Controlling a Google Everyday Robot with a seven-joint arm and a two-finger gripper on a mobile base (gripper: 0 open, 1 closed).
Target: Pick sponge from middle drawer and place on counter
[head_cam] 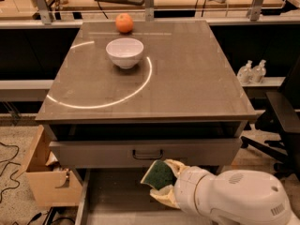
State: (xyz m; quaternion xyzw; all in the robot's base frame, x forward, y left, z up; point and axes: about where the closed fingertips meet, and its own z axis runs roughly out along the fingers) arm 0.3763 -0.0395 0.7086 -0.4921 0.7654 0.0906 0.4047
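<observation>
Green-faced sponge (158, 174) sits clamped in my end effector (163, 180), just below the drawer front (93, 153), over the middle drawer (112, 197). Tabletop (187, 78) lies above that front, farther back.

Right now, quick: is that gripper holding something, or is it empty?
Gripper: closed on the sponge, low over the open middle drawer.
</observation>
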